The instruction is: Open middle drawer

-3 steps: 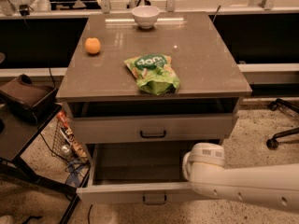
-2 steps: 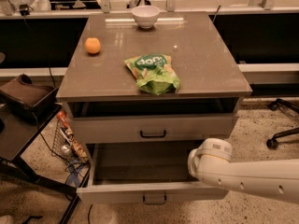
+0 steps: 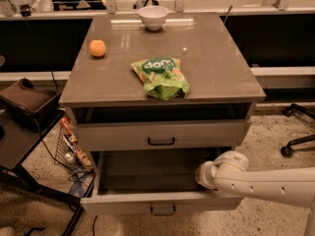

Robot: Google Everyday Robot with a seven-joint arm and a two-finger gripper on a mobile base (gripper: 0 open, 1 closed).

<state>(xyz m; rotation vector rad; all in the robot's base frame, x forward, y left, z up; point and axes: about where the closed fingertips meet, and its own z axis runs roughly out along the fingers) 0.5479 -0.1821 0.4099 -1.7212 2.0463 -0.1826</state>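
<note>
The middle drawer point(image 3: 157, 203) is pulled far out from the grey cabinet. Its plain grey inside shows and holds nothing I can see. Its black bar handle point(image 3: 162, 209) is centred on the front. My gripper point(image 3: 205, 175) is at the end of the white arm point(image 3: 266, 186) that reaches in from the right. It is at the drawer's right side, just above the right front corner and well right of the handle. The drawer above point(image 3: 161, 134) is nearly shut and has its own black handle.
On the cabinet top point(image 3: 216, 77) lie a green chip bag point(image 3: 161, 76), an orange point(image 3: 97, 48) and a white bowl point(image 3: 153, 16). A dark side table point(image 3: 22, 132) and a wire basket point(image 3: 69, 149) stand to the left. A chair base point(image 3: 298, 141) is on the right.
The arm's end has shifted a little to the right along the drawer's right side. The middle drawer stays pulled out as before.
</note>
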